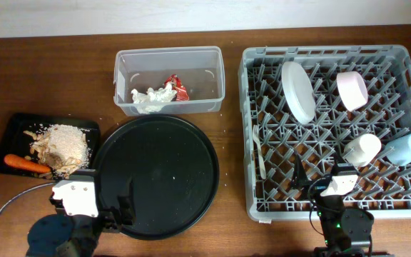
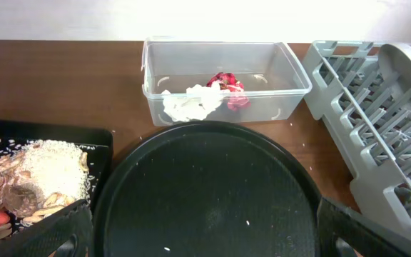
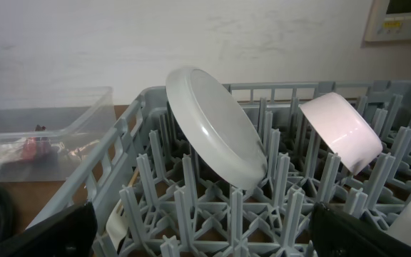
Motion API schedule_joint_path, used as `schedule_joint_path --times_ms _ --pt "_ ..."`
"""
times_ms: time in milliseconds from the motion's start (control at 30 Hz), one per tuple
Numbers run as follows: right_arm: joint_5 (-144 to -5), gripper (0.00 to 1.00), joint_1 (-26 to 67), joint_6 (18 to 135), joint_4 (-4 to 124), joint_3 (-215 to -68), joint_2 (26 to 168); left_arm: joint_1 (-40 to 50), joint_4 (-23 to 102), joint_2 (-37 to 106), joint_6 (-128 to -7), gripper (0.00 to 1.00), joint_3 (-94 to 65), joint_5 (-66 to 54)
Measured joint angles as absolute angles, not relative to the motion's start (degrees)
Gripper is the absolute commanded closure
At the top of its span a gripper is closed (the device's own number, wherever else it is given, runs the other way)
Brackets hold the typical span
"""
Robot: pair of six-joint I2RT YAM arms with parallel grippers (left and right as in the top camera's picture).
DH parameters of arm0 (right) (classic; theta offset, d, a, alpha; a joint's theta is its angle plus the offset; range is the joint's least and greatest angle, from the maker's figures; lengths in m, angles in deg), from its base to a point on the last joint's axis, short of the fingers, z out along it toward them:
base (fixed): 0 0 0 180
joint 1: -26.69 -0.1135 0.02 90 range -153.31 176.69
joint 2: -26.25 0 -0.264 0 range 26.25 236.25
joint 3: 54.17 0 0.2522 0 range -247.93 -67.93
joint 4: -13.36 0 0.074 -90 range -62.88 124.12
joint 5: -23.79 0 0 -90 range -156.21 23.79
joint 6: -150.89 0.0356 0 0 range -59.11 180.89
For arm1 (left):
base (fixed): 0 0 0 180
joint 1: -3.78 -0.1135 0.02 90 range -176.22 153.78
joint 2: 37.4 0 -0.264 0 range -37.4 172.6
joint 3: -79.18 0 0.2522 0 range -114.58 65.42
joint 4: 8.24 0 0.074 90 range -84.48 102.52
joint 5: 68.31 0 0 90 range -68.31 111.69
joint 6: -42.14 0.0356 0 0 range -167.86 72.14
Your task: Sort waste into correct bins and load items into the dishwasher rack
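plainly, white fork (image 1: 258,154) runs near-to-far.

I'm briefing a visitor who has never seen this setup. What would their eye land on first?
Likely the big grey rack on the right, with a white plate and pinkish bowl propped among its pegs. Then the large round black tray at centre, and the beige scrap heap beside an orange carrot in the small black tray at left.

Overhead looks straight down on the desk (image 1: 48,78); both low wrist views face its far edge, sharing the clear tub (image 1: 123,78) and rack (image 1: 334,51).
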State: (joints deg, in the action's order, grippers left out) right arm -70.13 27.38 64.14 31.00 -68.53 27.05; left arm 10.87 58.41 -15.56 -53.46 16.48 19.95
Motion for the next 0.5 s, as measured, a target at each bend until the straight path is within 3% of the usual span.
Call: schedule_joint_path --times_ms 133,233,333,500 --pt "-70.13 0.02 27.38 64.14 31.00 -68.53 27.05 10.74 61.75 -16.06 -53.46 0.01 17.15 23.04" --pt "-70.11 0.02 27.38 64.12 31.00 -68.53 27.05 9.60 57.03 -22.62 -53.46 0.01 26.09 25.64" --pt "-70.11 0.02 27.38 64.14 30.98 -68.53 27.05 8.99 46.06 -29.96 -53.48 0.01 39.49 26.29" --pt "-70.11 0.02 27.38 64.16 30.98 -68.53 27.00 8.99 12.57 -36.48 -52.11 0.01 60.23 25.77"
